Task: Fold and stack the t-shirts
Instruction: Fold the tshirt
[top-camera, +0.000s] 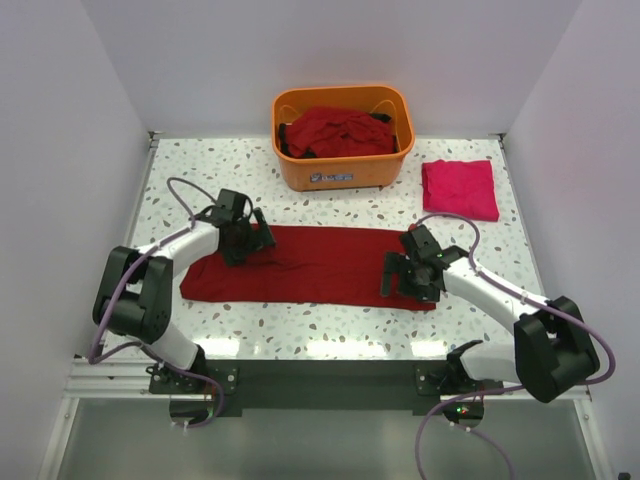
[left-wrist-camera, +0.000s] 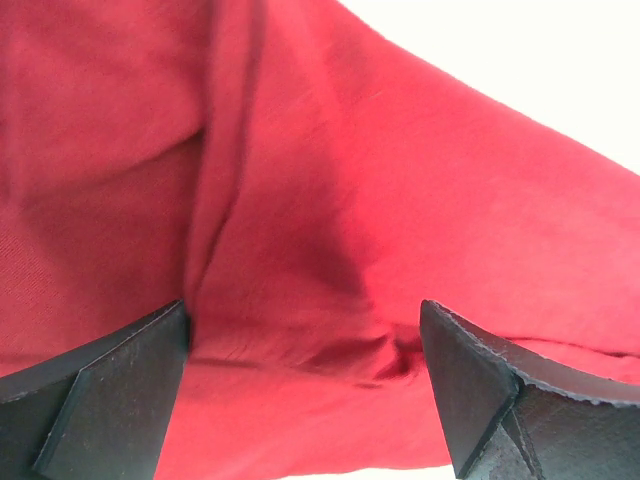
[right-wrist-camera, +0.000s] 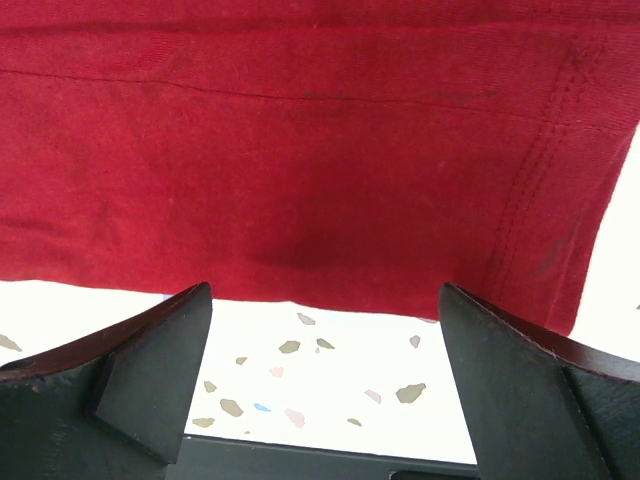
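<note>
Handling this dark red t-shirt (top-camera: 310, 265) means dealing with limp, light cloth. Expect it to sag, drag and crumple rather than keep a shape, and to carry a loose layer along if you pinch too deep. It lies stretched as a long band across the middle of the counter (top-camera: 330, 325), between your two arms.

Your left pincer (top-camera: 255, 238) has its jaws wide apart with nothing between them. It sits low over the band's left part, where the left wrist view shows a soft lengthwise ridge (left-wrist-camera: 215, 200) bunched in the cloth. Your right pincer (top-camera: 390, 277) is likewise spread and empty, at the band's right end. Its wrist view shows the near edge (right-wrist-camera: 300, 290) lying flat against bare speckled counter, and a stitched hem (right-wrist-camera: 545, 180) running up the right side.

I judge the hems and corners the best places to grip, since doubled, stitched cloth is firmer and less likely to slip out. Take both ends at matching points so the fold falls square.

More dark red shirts (top-camera: 335, 132) lie heaped in the orange tub (top-camera: 343, 172) at the back. A pinkish-red shirt (top-camera: 460, 188) lies folded at the back right, well apart from the band.
</note>
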